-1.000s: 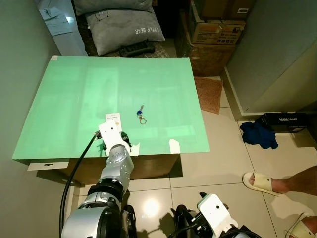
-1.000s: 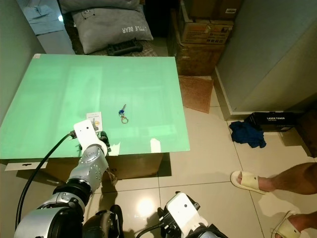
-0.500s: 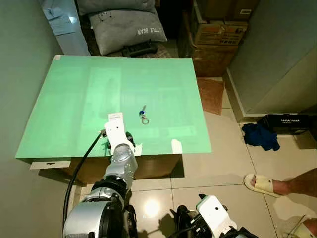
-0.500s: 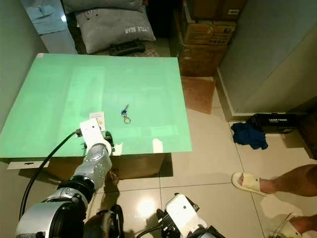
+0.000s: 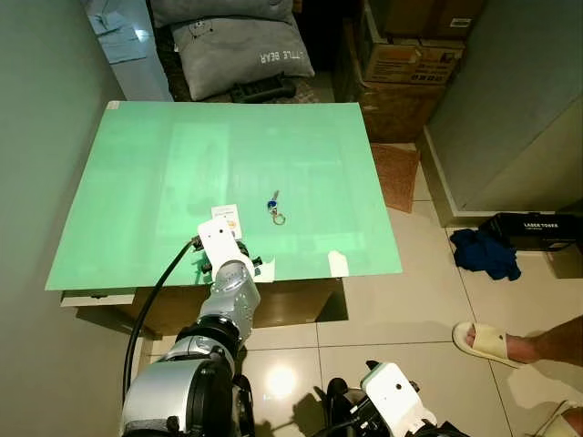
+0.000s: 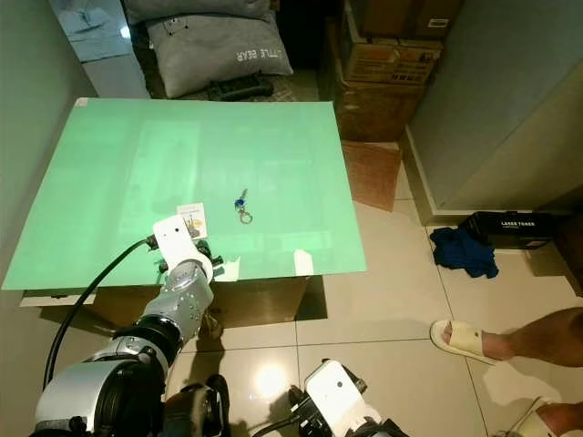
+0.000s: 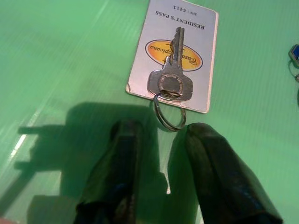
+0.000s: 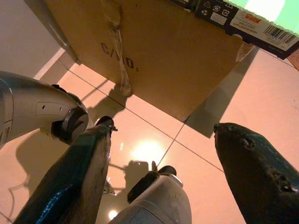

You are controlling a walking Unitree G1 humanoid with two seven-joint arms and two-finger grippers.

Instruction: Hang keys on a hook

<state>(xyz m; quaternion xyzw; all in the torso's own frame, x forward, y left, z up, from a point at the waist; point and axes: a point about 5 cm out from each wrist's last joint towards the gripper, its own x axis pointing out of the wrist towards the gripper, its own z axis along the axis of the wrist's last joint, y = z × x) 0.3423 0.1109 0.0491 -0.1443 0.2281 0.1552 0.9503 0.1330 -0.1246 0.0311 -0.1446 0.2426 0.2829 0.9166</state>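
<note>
Since a second ago our left gripper has crept farther over the green worktop, fingers narrowly parted just short of the silver key on its resident's pass card. Blue-tagged keys lie just right. Our right gripper hangs high over the floor, spread wide.

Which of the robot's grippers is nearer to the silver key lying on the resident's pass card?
Left. The left gripper hovers open above the green tabletop, its fingertips just short of the silver key on the card. The right gripper hangs high over the floor, well away.
</note>
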